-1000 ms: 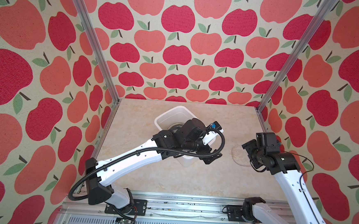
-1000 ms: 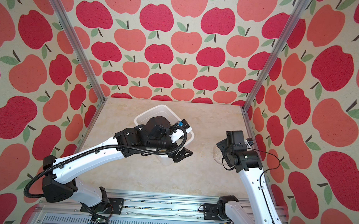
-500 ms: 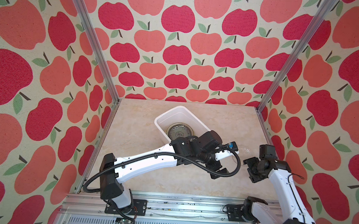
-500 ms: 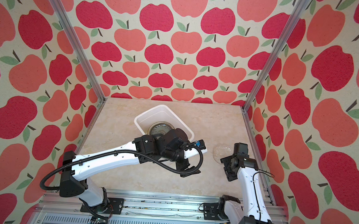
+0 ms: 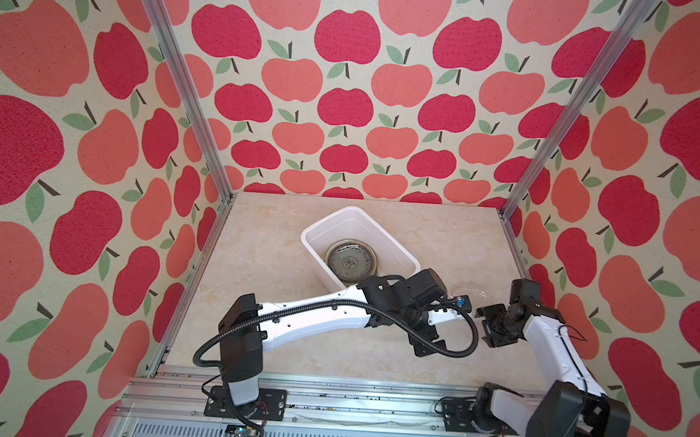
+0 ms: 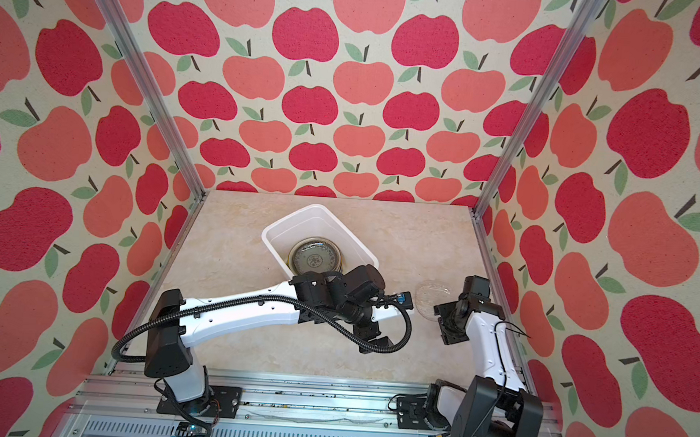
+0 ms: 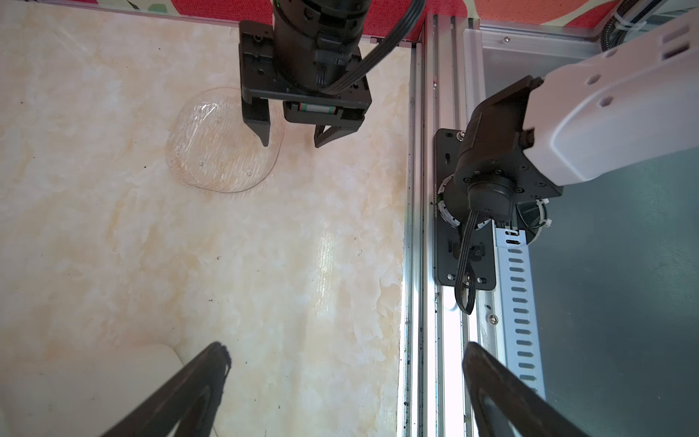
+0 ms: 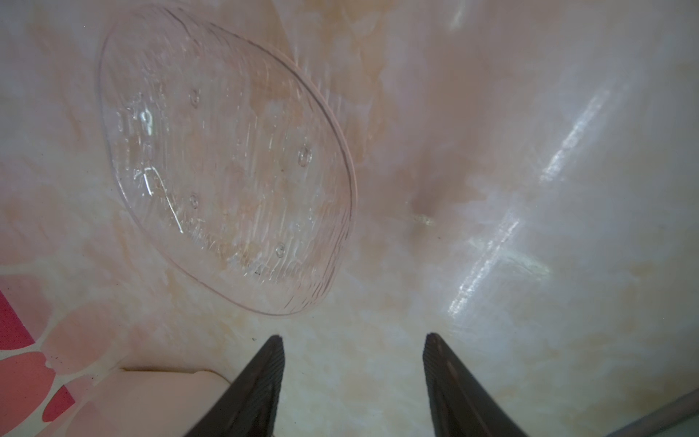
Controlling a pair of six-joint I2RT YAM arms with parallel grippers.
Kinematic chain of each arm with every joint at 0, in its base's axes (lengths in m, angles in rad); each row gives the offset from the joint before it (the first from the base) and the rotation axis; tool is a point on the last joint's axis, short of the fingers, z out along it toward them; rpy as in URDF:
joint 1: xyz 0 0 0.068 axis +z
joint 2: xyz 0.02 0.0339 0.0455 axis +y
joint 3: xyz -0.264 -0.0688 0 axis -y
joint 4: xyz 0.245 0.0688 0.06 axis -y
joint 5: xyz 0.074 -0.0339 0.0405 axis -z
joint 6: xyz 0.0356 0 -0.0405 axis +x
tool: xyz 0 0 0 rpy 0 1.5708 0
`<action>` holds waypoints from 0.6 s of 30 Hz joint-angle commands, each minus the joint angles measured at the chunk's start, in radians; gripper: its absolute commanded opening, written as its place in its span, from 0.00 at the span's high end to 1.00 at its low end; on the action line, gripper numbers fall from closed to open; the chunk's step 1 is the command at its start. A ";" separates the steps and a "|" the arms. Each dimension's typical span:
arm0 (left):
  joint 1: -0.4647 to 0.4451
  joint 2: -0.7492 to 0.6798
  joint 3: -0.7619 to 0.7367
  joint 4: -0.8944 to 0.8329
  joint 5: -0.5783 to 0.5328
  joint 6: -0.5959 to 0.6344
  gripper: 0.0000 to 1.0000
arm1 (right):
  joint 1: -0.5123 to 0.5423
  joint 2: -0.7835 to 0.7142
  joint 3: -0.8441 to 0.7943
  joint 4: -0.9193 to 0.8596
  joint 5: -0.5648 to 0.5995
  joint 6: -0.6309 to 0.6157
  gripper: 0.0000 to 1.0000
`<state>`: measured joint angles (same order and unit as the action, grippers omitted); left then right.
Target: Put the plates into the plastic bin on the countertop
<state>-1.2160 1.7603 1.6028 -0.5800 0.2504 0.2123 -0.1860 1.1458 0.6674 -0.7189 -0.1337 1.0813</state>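
Top views, bin: the white plastic bin (image 5: 354,226) sits on the countertop (image 5: 252,296), a little toward 12 o'clock from the middle, turned at a slant.
Top views, plates in bin: a stack of plates (image 5: 350,262) lies flat inside the plastic bin, toward its 10 o'clock end. The top one has a dark pattern.
Top views, last plate: a clear glass plate (image 6: 430,296) lies flat on the countertop at 3 o'clock, apart from the plastic bin.
Top views, arms: the left arm (image 5: 313,314) stretches from 7 o'clock across to the right and hides the bin's near corner. The right gripper (image 6: 445,323) hangs at the 5 o'clock edge of the clear glass plate.
Left wrist view, own fingers: the left gripper (image 7: 346,346) is spread wide, with only bare countertop between its fingers.
Left wrist view, other arm: one finger (image 7: 261,125) of the right gripper is over the clear glass plate (image 7: 223,151), just inside its rim. The other finger is outside the rim. I cannot tell if they touch it.
Right wrist view, fingers: the right gripper (image 8: 353,336) has its fingers apart and holds nothing. The clear glass plate (image 8: 227,162) lies just ahead, not between them.
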 commanded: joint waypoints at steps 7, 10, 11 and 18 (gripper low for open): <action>-0.004 -0.035 -0.022 0.050 -0.046 0.001 0.01 | -0.007 0.094 -0.023 0.083 -0.023 0.001 0.50; -0.004 -0.038 -0.018 0.045 -0.061 -0.004 0.01 | -0.009 0.097 -0.049 0.129 -0.025 0.018 0.56; -0.003 -0.039 -0.017 0.044 -0.065 -0.003 0.01 | -0.010 0.103 -0.057 0.144 -0.030 0.025 0.58; -0.003 -0.048 -0.016 0.034 -0.082 -0.010 0.01 | -0.010 0.142 -0.065 0.196 -0.032 -0.002 0.67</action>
<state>-1.2160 1.7481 1.5913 -0.5488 0.1902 0.2081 -0.1913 1.2739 0.6090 -0.5529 -0.1593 1.0924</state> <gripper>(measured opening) 0.992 0.340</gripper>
